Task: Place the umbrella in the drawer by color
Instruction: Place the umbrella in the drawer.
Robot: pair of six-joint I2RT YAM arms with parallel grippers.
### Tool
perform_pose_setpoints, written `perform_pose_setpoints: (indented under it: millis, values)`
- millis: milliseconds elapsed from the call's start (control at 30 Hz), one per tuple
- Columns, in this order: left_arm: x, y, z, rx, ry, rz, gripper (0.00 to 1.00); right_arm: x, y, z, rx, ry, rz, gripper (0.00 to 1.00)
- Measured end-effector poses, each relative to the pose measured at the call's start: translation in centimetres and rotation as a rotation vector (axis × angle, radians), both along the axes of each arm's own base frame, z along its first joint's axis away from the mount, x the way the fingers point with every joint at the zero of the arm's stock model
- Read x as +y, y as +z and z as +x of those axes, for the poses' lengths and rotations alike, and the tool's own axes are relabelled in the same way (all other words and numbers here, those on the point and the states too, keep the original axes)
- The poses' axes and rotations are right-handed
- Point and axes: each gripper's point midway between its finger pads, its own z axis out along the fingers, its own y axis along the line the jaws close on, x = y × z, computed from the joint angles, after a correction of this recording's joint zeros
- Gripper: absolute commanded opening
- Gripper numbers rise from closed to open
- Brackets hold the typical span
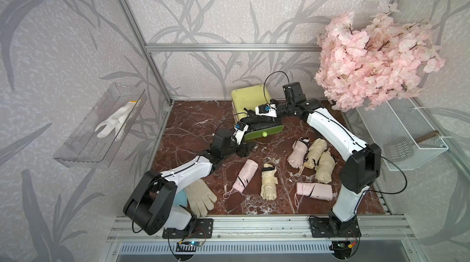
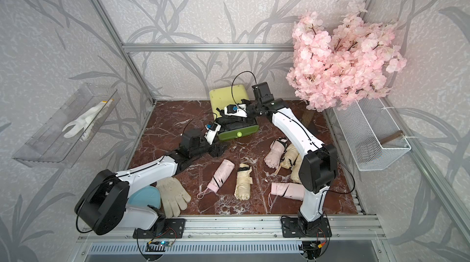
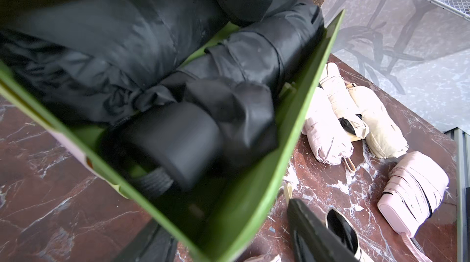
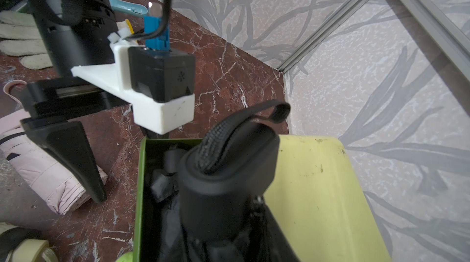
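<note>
The right hand (image 1: 250,120) hovered over the open top drawer (image 1: 276,129) of the chest (image 1: 248,98) at the back of the counter (image 1: 193,120). Its fingers were hidden under black fabric. The black umbrella (image 4: 223,184) ran straight out from its wrist and stood clear above the drawer rim, so I judged that hand clamped on it.

The coming move seemed to turn on one relation: the umbrella hung directly over the drawer, above at least two stowed umbrellas (image 3: 254,57). The remaining travel therefore looked downward, not sideways. Its long axis ran roughly along the drawer's width, much as a stowed one lay along the front wall. The handle end, with its strap, pointed away from the right hand toward the drawer's left end and tilted upward.

The left hand (image 1: 248,148) stood with jaws apart and empty at the drawer's front left corner, one finger outside the front wall. I could not tell whether it touched the drawer. It was near too, but only the right hand carried anything. Pink umbrellas (image 1: 244,176) and cream umbrellas (image 1: 269,184) lay on the counter, well apart from both hands.
</note>
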Motion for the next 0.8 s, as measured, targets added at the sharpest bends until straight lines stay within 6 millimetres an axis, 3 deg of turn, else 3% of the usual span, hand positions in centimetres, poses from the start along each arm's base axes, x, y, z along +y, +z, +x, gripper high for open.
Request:
perform_pose_setpoints:
  millis: [167,367,467,567,700,800]
  values:
    - [0.2,0.1,0.1,-0.004,0.004,-0.003,0.70,-0.3,-0.8,-0.2,-0.021,0.032,-0.060,0.18]
    - [0.2,0.4,0.3,-0.015,0.008,-0.011,0.70,-0.7,-2.4,1.2,0.004,0.010,-0.205,0.23]
    - [0.3,0.4,0.4,-0.015,0.012,-0.013,0.70,-1.3,-3.6,1.4,0.011,-0.009,-0.261,0.36]
    - [0.3,0.6,0.5,-0.021,0.015,-0.020,0.70,-1.6,-4.6,1.5,0.021,-0.040,-0.310,0.41]
    - [0.3,0.7,0.7,-0.024,0.019,-0.023,0.70,-1.1,-5.0,1.4,0.004,-0.068,-0.357,0.47]
    - [0.3,0.7,0.8,-0.026,0.025,-0.023,0.70,-0.6,-4.9,1.3,-0.002,-0.081,-0.362,0.58]
